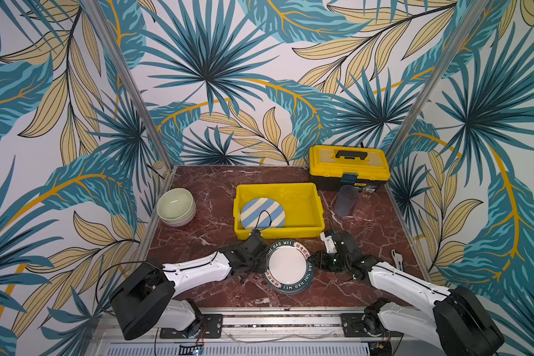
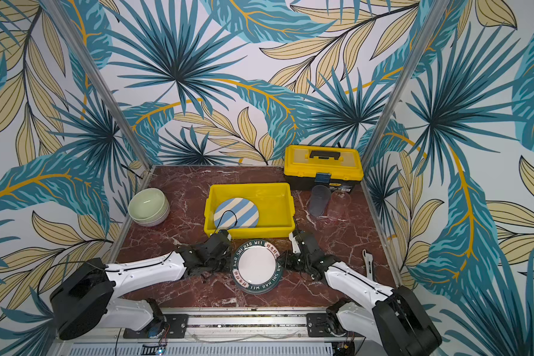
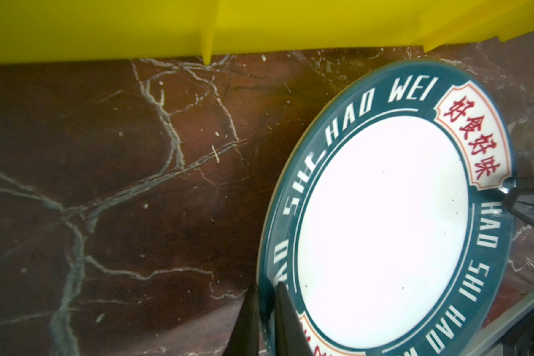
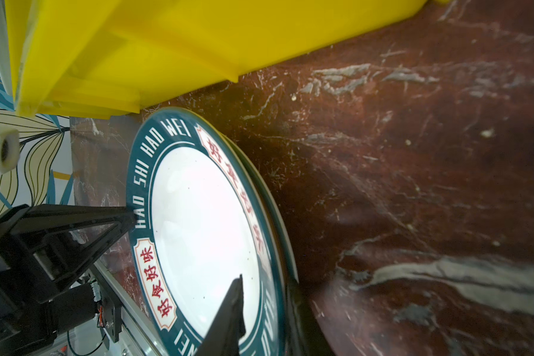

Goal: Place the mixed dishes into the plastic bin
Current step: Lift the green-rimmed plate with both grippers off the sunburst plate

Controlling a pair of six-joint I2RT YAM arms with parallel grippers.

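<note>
A white plate with a lettered dark rim [image 1: 287, 265] [image 2: 258, 263] lies in front of the yellow plastic bin [image 1: 278, 186], on top of a second plate whose rim [image 4: 279, 215] peeks out beneath. My left gripper [image 1: 263, 265] [image 3: 267, 288] is shut on the top plate's left rim. Around the right rim stands my right gripper [image 1: 310, 262] [image 4: 267, 283], one finger over the plate and one under. Whether those fingers press on the plate does not show. A blue-and-white striped plate [image 1: 262, 212] lies in the bin.
Stacked pale green bowls [image 1: 175, 203] sit at the left edge. Two clear tumblers [image 1: 346, 200] [image 1: 366, 205] stand right of the bin, before a yellow toolbox [image 1: 349, 163]. A small metal tool [image 1: 396, 259] lies near the right edge.
</note>
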